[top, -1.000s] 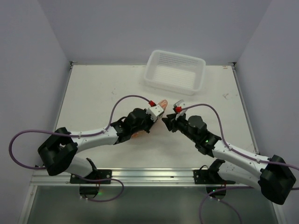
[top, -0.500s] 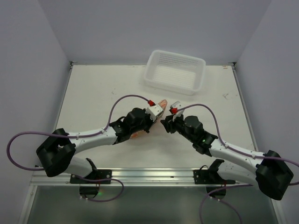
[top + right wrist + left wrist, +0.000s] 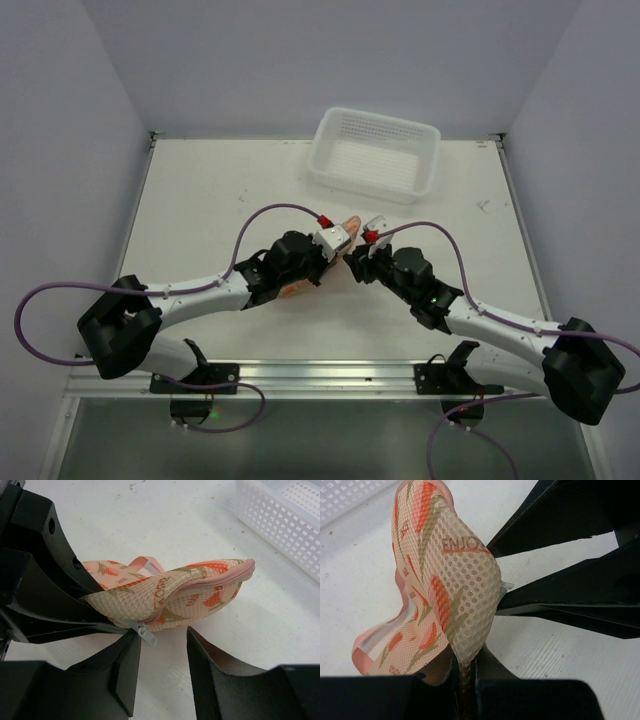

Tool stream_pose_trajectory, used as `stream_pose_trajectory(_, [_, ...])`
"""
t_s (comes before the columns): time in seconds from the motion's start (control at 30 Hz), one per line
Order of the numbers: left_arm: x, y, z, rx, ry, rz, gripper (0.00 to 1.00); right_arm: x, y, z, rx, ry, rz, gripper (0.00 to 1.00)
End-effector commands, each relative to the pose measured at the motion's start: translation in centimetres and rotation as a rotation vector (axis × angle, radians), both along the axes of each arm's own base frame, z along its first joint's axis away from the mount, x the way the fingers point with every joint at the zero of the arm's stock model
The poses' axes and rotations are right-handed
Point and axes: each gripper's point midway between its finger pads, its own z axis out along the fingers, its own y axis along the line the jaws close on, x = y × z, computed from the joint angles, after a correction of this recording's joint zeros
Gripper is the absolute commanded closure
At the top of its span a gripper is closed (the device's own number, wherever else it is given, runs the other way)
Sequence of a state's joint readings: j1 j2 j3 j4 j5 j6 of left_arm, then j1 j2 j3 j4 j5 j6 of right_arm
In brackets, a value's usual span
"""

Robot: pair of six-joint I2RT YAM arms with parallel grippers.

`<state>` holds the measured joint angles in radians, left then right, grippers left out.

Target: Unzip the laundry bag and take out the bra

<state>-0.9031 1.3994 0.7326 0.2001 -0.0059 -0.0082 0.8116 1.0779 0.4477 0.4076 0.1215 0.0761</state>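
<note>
right gripper [image 3: 163, 639] has barely moved in the top view and still sits just beside the left gripper [image 3: 466, 661] at mid-frame; the left arm and the bag [image 3: 445, 590] have stayed put

much is hidden: from above, the left wrist covers most of the bag, with only a peach tip showing between the two grippers and a scrap below the arm. what the bag holds cannot be seen. a thin pink loop [image 3: 146, 562] rises behind it in the right wrist view, and it is hard to tell what it belongs to

left fingers at the bottom of the left wrist view are pressed together on a fold of the bag, lifting it off the table [image 3: 200, 200]. right jaws stand spread, one either side of the grey zipper pull [image 3: 145, 633], which hangs by the left finger; contact cannot be made out

in the right wrist view the bag's long axis runs left to right, zipper edge [image 3: 210, 580] on top and shut along what shows, rounded end pointing right toward the basket [image 3: 318, 147], upper right. in the left wrist view it stands up from the fingers, leaning to upper left
</note>
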Motion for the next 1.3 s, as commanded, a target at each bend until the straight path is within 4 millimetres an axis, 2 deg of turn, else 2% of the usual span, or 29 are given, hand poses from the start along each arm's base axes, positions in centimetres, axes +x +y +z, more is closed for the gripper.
stream_pose_trajectory(0.0, [0.1,-0.7,1.7,-0.059,-0.015,-0.019,1.0,1.1,0.7,3.0,0.05,-0.085,-0.012,0.57])
stream_pose_trajectory(0.07, [0.0,-0.8,1.7,-0.061,-0.013,-0.024,1.0,1.2,0.7,3.1,0.049,-0.088,-0.017,0.59])
stream_pose_trajectory(0.17, [0.1,-0.8,1.7,-0.061,-0.013,-0.024,1.0,1.4,0.7,2.9,0.039,-0.079,-0.027,0.74])
stream_pose_trajectory(0.2, [0.1,-0.8,1.8,-0.062,-0.014,-0.024,1.0,1.4,0.6,2.9,0.038,-0.078,-0.028,0.84])
stream_pose_trajectory(0.27, [0.1,-0.8,1.8,-0.062,-0.014,-0.024,1.0,1.4,0.5,3.1,0.042,-0.083,-0.033,0.99])
stream_pose_trajectory(0.5, [0.1,-0.7,1.6,-0.054,-0.016,-0.021,1.0,1.7,-0.7,3.0,0.027,-0.083,-0.095,1.0])
stream_pose_trajectory(0.77, [0.1,-0.6,1.7,-0.05,-0.022,-0.023,1.0,1.5,-0.8,2.9,0.023,-0.074,-0.091,1.0])
stream_pose_trajectory(0.8, [0.1,-0.6,1.7,-0.051,-0.023,-0.023,1.0,1.3,-0.7,2.8,0.019,-0.065,-0.076,0.99])
stream_pose_trajectory(0.87, [0.2,-0.5,1.8,-0.051,-0.028,-0.018,1.0,0.4,0.0,2.3,0.017,-0.042,-0.018,0.79])
stream_pose_trajectory(0.9, [0.2,-0.5,1.9,-0.051,-0.028,-0.015,1.0,0.1,0.3,2.3,0.026,-0.042,0.007,0.6])
stream_pose_trajectory(0.97, [0.3,-0.3,2.3,-0.046,-0.024,-0.001,1.0,-0.1,0.2,2.5,0.023,-0.021,0.005,0.46])
stream_pose_trajectory(1.03, [0.2,-0.2,3.1,-0.054,-0.026,-0.001,1.0,0.9,-1.6,3.0,0.033,0.009,-0.129,0.45])
stream_pose_trajectory(1.1, [-0.3,-0.3,3.8,-0.085,-0.029,-0.021,1.0,1.0,-2.4,3.0,0.026,0.042,-0.179,0.44])
stream_pose_trajectory(1.13, [-0.4,-0.4,4.5,-0.103,-0.036,-0.025,1.0,0.7,-2.2,2.9,0.008,0.052,-0.15,0.44])
stream_pose_trajectory(1.17, [-0.5,-0.3,4.5,-0.105,-0.033,-0.027,1.0,-0.2,-1.2,2.7,-0.007,0.089,-0.072,0.44])
stream_pose_trajectory(1.27, [-0.5,-0.1,4.3,-0.099,-0.026,-0.012,1.0,-1.3,-0.9,2.9,0.012,0.224,-0.066,0.44])
